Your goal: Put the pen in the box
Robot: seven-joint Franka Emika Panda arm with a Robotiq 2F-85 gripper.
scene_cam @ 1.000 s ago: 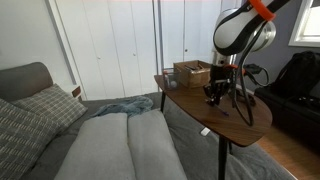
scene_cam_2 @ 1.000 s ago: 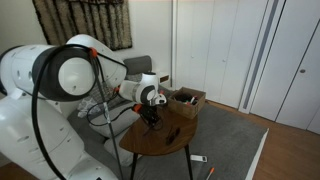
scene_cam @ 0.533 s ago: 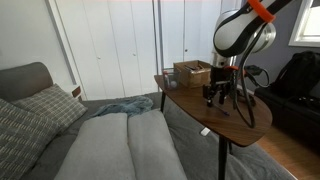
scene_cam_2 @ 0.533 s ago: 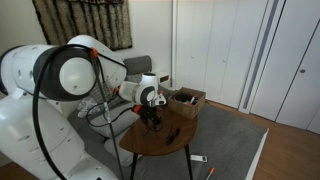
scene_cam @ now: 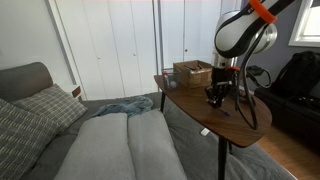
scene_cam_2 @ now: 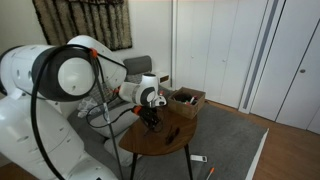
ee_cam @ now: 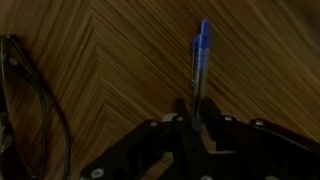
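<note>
White closet doors [scene_cam: 110, 45] back the scene in both exterior views. Reading an exterior view from the left: a plaid pillow [scene_cam: 45, 105], grey cushions [scene_cam: 125, 145], then the round wooden desk [scene_cam: 190, 105] on its thin leg. The box [scene_cam: 192, 72], tan and open-topped, sits on the far part of the desk. Just to its right and nearer the camera, my hand [scene_cam: 215, 98] hangs low over the wood, fingers pointing down. My arm [scene_cam: 245, 35] stands above it at the upper right, and black cables [scene_cam: 246, 105] loop beside it.

In an exterior view from another side, the white bulk of my arm [scene_cam_2: 60, 80] fills the left. My hand [scene_cam_2: 150, 120] comes next, low over the middle of the desk [scene_cam_2: 150, 146]. The box [scene_cam_2: 186, 101] stands at the desk's right-hand edge, near my hand but apart from it.

Wrist view, left to right: a pair of dark glasses lies on the herringbone grain. Right of centre is the pen [ee_cam: 199, 60], a slim shaft, blue at its far tip, running straight away from me. Its near end lies between my fingers [ee_cam: 182, 118], which stand narrow, still closing upon it. So the pen is not yet in my grip; it is over the open wood of the desk and outside the box. Whether its far tip touches the wood or is lifted clear, I cannot tell.
</note>
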